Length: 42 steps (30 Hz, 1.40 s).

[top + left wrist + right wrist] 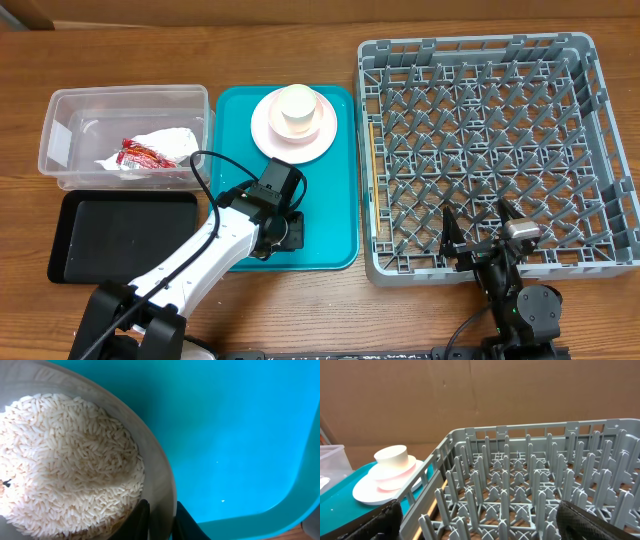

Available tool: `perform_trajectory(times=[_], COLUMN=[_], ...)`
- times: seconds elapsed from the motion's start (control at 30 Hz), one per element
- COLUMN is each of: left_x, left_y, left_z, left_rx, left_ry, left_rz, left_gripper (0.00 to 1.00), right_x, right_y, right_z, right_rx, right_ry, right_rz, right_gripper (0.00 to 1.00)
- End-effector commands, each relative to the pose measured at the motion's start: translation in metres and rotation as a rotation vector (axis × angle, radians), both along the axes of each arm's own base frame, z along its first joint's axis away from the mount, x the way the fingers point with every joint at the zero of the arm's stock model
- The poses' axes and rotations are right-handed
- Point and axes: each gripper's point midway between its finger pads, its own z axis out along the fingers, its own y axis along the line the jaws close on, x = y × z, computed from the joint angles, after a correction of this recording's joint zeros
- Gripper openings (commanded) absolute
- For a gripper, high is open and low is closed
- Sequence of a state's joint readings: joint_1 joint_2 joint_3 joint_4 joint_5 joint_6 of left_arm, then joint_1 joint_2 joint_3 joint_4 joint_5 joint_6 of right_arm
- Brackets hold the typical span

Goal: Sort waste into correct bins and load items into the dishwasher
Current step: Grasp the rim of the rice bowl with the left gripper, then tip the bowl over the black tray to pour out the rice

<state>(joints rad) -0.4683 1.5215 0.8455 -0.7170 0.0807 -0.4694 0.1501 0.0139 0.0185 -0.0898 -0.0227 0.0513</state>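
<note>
A grey-white bowl [159,472] full of whitish rice grains [65,460] sits on the teal tray [235,425]. My left gripper [161,512] is closing on its rim, one finger inside and one outside. From overhead the left gripper [283,228] is low over the tray's front and hides the bowl. The pale pink plate [293,128] carries a cream cup [297,108] at the tray's back. The clear tub [130,95] holds a red wrapper [140,154] and a white napkin [172,143]. My right gripper [478,228] hangs open over the dish rack's [470,45] front edge.
The black tray [125,235] lies in front of the clear tub, left of the teal tray [335,200]. In the right wrist view the rack's upright pegs [530,485] fill the space between my open right gripper [480,520], with the plate [385,487] to the left.
</note>
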Motion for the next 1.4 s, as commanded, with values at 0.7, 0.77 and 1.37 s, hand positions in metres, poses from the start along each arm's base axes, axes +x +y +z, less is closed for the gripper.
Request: perform_trajectory(times=[0.7, 0.77, 1.37], left_x=[0.026, 0.033, 0.003], left_y=[0.009, 0.044, 0.286], left_z=[0.137, 0.149, 0.156], left_rx=[-0.221, -0.323, -0.996], left_ry=[0.010, -0.002, -0.827], left_rz=[0.012, 0.092, 0.728], left_gripper=[0.04, 0.04, 0.04], right_x=[0.000, 0.000, 0.000], right_y=[-0.001, -0.001, -0.001], right_z=[-0.002, -0.002, -0.002], right_rx=[-0.003, -0.003, -0.003], right_ry=[-0.004, -0.004, -0.004], right_rz=[-0.001, -0.001, -0.001], right_gripper=[1.00, 1.00, 1.00])
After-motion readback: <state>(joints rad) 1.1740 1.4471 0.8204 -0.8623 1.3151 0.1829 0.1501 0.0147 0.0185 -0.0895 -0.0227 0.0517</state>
